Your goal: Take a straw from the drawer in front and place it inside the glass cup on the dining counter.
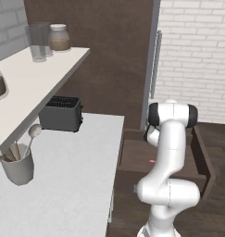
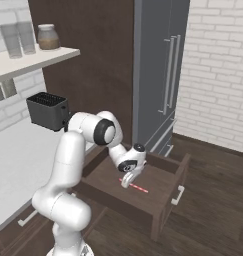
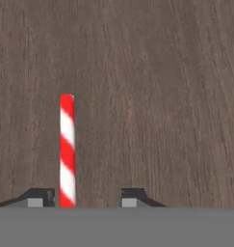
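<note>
The drawer (image 2: 165, 197) of dark brown wood stands pulled out in front of the base, and the arm bends down into it. On the drawer's floor lies the straw (image 2: 135, 186), red and white striped, flat on the wood. In the right base view the gripper (image 2: 126, 183) is low over the left end of the straw, its fingers pointing down at the drawer floor. In the hand view the straw (image 3: 67, 150) runs straight away from the camera and passes between the two dark fingertips (image 3: 40, 197), close against the left one and with a clear gap to the right one. The jaws stand apart with the straw inside them, not yet pinched; neither pad visibly presses on it. In the left base view the arm hides most of the drawer (image 1: 204, 159), and a small red mark of the straw (image 1: 152, 161) shows on the wood just left of the arm.
</note>
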Robot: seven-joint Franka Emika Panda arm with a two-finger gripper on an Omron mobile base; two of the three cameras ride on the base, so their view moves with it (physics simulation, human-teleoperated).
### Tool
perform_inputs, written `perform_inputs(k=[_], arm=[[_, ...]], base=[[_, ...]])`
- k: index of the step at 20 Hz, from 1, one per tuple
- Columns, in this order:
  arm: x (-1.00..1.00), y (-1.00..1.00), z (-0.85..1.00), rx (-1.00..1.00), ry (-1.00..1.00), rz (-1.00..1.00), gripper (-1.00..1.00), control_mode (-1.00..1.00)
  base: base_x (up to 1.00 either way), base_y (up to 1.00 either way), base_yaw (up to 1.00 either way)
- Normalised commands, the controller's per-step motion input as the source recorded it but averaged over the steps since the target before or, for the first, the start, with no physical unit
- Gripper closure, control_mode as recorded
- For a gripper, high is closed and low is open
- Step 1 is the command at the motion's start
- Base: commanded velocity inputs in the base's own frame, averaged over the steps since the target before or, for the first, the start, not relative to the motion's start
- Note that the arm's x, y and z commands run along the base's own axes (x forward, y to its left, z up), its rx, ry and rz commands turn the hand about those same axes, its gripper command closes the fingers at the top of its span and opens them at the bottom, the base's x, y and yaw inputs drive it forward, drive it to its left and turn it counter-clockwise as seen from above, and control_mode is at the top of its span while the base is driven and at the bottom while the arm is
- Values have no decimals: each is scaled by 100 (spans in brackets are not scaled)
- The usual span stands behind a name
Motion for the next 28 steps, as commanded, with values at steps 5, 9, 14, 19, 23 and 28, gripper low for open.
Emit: perform_inputs(k=[5, 9, 14, 19, 23, 28], arm=[[-33, 0, -77, -3, -12, 0, -100, -100], [-30, 5, -87, -8, -4, 0, -100, -100], [-23, 23, -98, -16, 0, 0, 100, -100], [-22, 22, -88, -12, -1, 0, 100, -100], [-15, 5, -48, 0, -14, 0, 100, -100], [-1, 0, 0, 0, -13, 0, 100, -100]], base=[[0, 0, 0], [0, 0, 0], [0, 0, 0], [0, 0, 0], [0, 0, 0], [0, 0, 0]])
